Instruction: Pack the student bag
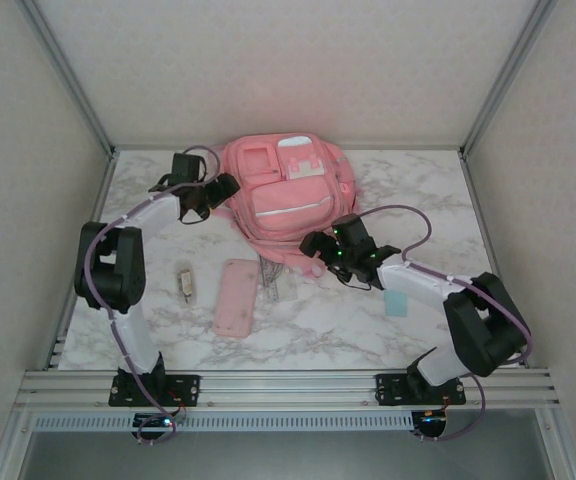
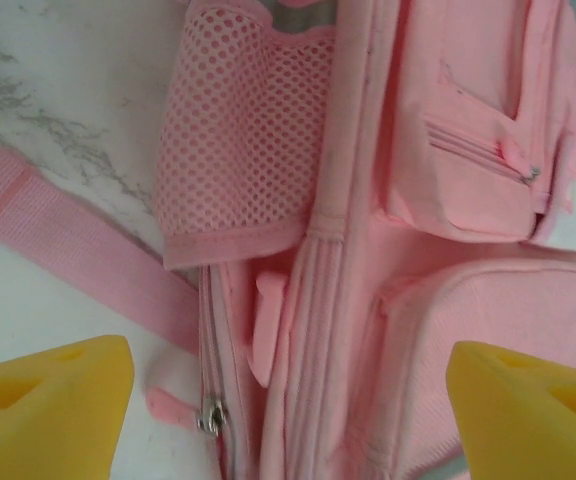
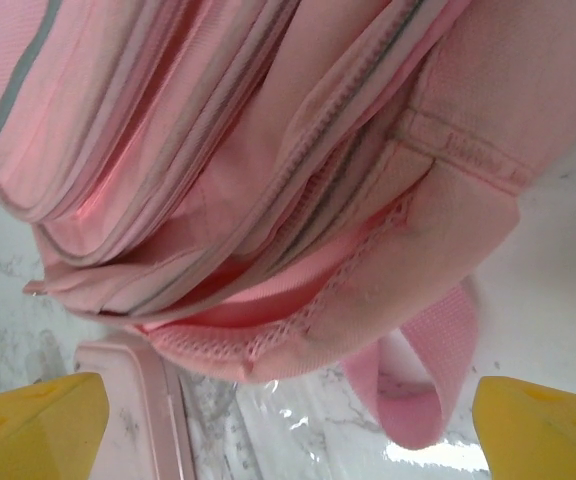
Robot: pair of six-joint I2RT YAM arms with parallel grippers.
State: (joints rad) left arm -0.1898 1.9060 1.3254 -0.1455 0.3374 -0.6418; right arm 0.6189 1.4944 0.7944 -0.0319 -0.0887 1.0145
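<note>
Pink fabric, soft and bulky: the student bag lies flat at the far side of the marble table, front pockets facing up. My left gripper hovers at the bag's left side, over its mesh pocket, yellow pads spread wide with nothing clamped. My right gripper sits at the bag's near right corner, likewise spread wide and empty. A flat pink pencil case lies just nearer than the bag.
</note>
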